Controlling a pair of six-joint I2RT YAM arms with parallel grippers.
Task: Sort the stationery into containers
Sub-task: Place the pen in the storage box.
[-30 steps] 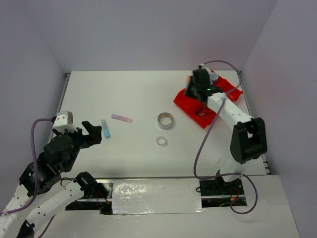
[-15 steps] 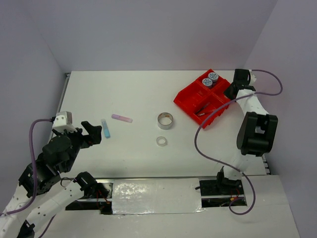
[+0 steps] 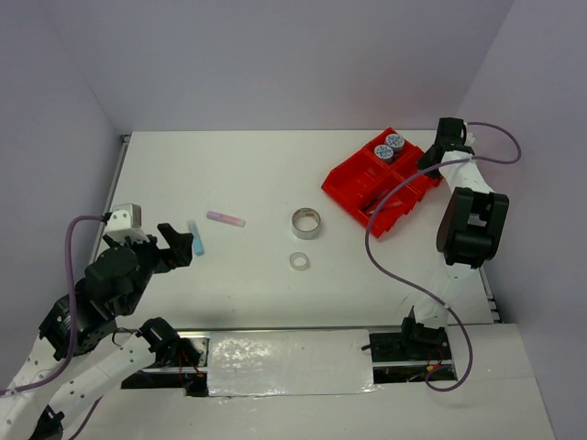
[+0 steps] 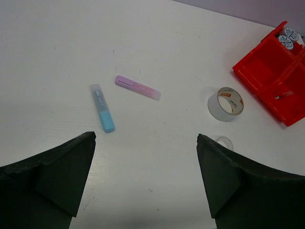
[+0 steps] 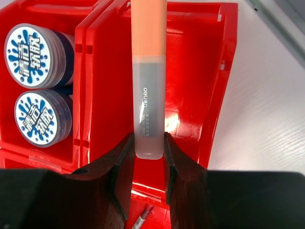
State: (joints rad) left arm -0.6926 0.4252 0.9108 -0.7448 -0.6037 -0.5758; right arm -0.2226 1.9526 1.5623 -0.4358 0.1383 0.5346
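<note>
The right claw (image 5: 145, 149) pinches an orange tube (image 5: 148, 57) by the red tray (image 5: 202, 67), far right. The left claw (image 4: 145, 138) is open, empty. Dropped crooked, the tube might bounce onto the tabletop (image 5: 267, 119).

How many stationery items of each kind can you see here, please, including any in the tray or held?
Round tubs with blue-white patterned lids: 2, in the red plastic tray
Tape: 2, a silvery roll, a small clear ring
Short tubes: 3, blue tube, pink tube, orange tube in the right gripper
Thin pens: 2, in the tray
Total: 9
</note>
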